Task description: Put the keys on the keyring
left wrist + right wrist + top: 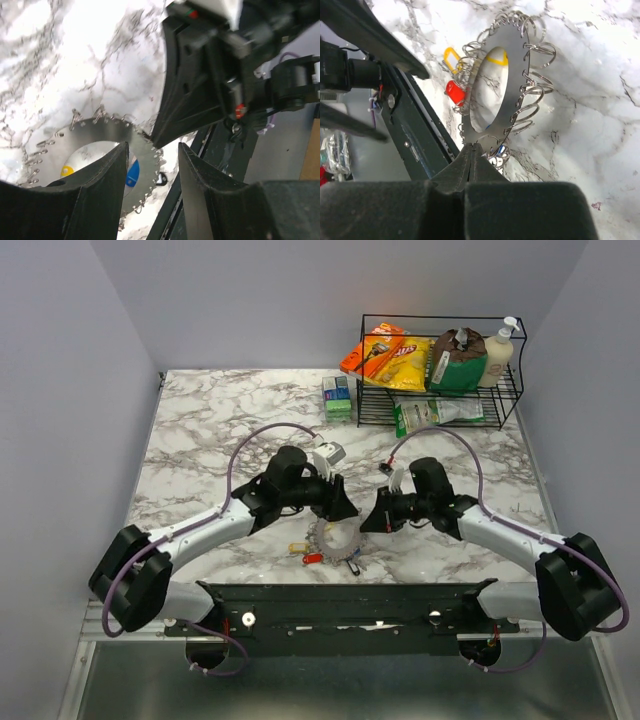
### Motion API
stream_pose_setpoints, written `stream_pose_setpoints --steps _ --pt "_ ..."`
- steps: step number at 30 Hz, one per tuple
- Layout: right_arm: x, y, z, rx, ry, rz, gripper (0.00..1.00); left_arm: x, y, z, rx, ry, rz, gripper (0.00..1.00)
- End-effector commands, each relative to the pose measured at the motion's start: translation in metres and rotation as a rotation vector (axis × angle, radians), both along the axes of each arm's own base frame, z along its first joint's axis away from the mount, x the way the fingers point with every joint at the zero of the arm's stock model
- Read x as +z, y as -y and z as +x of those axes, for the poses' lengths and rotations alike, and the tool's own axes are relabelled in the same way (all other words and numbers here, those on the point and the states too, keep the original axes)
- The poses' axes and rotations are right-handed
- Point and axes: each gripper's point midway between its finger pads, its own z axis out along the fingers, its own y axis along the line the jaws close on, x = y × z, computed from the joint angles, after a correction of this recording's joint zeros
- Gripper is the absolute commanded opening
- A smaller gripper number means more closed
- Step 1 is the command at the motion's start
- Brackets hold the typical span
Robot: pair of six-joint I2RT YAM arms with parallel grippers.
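Right claw (472, 148) pinches keyring (515, 65) rim; blue key (132, 174) mostly hidden.

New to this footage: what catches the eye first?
The flat silver keyring, fringed with small wire loops, sits at the front middle of the marble table. The right gripper is pinched shut on its rim; the left gripper hovers open close beside it. A black wire rack of groceries stands far right.

White arms (200, 530) with black joints (130, 575) — purple cables (262, 432)
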Motion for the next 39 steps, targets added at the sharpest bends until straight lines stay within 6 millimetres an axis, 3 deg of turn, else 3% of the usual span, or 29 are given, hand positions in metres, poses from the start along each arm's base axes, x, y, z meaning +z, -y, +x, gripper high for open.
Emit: stream_pose_setpoints --steps 1,11,16,22,26,30,37,39 --pt "0.027 -0.008 -0.005 0.117 0.072 0.065 0.01 0.034 -0.003 -0.005 -0.023 0.120 -0.093 0.55" --pt "0.077 -0.020 -0.009 0.283 0.216 0.173 0.01 0.059 -0.006 -0.025 -0.111 0.146 -0.153 0.60" --pt "0.103 -0.024 -0.014 0.355 0.276 0.228 0.01 0.082 -0.015 -0.031 -0.135 0.302 -0.197 0.60" --pt "0.116 -0.028 -0.019 0.429 0.308 0.269 0.01 0.102 -0.029 -0.041 -0.163 0.465 -0.220 0.62" --pt "0.112 -0.028 -0.013 0.408 0.303 0.245 0.01 0.096 -0.032 -0.043 -0.164 0.463 -0.200 0.62" --pt "0.095 -0.021 0.001 0.293 0.271 0.140 0.01 0.089 -0.031 -0.041 -0.155 0.436 -0.195 0.62" --pt "0.046 0.014 0.024 -0.042 0.180 -0.092 0.01 0.064 -0.029 -0.025 -0.082 0.350 -0.119 0.63" --pt "0.031 0.025 0.019 -0.111 0.135 -0.130 0.03 0.047 -0.028 -0.022 -0.081 0.297 -0.073 0.63"
